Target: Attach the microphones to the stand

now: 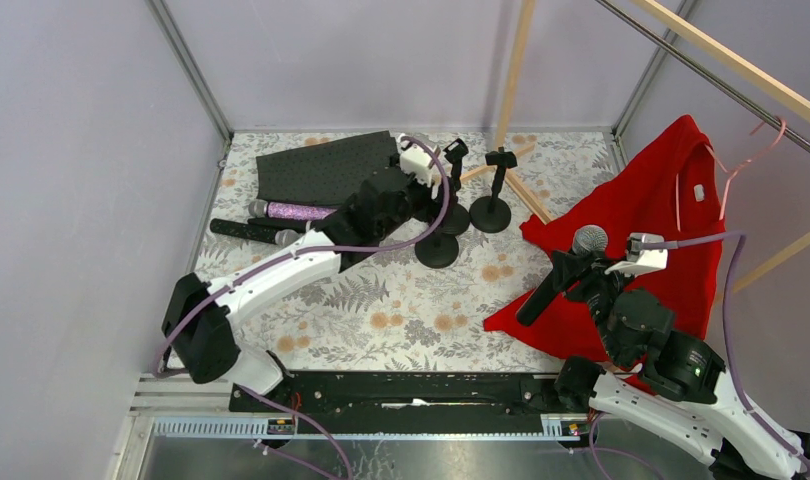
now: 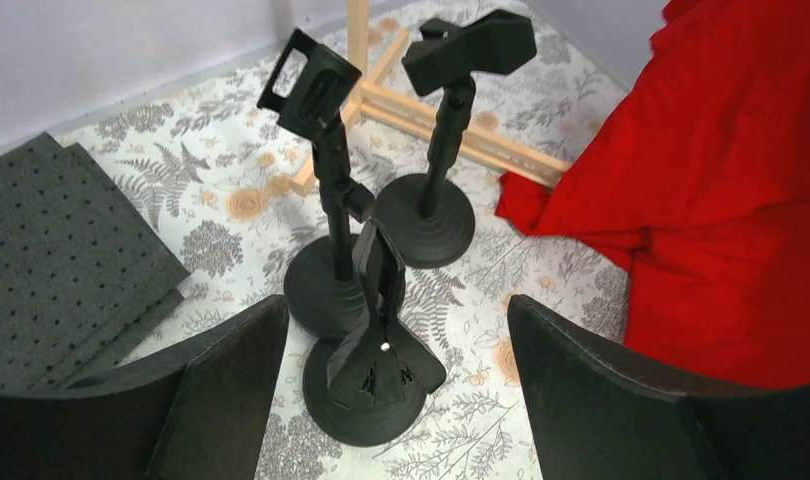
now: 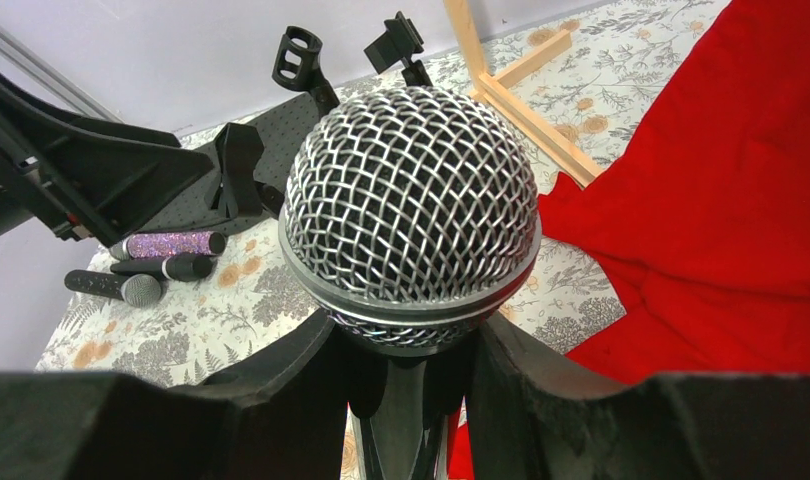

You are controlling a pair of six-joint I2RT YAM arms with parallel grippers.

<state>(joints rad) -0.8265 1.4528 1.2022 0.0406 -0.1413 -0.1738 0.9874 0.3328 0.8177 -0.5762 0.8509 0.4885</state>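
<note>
One mic (image 3: pixel 411 200) is held in the right claw (image 3: pixel 406 385); the left claw (image 2: pixel 396 340) is spread wide near a stand (image 2: pixel 376 300), which could be toppled if clipped off-centre.

Shiny metal-mesh head on microphone (image 3: pixel 411 200); matt black plastic stands (image 2: pixel 424 218).
</note>
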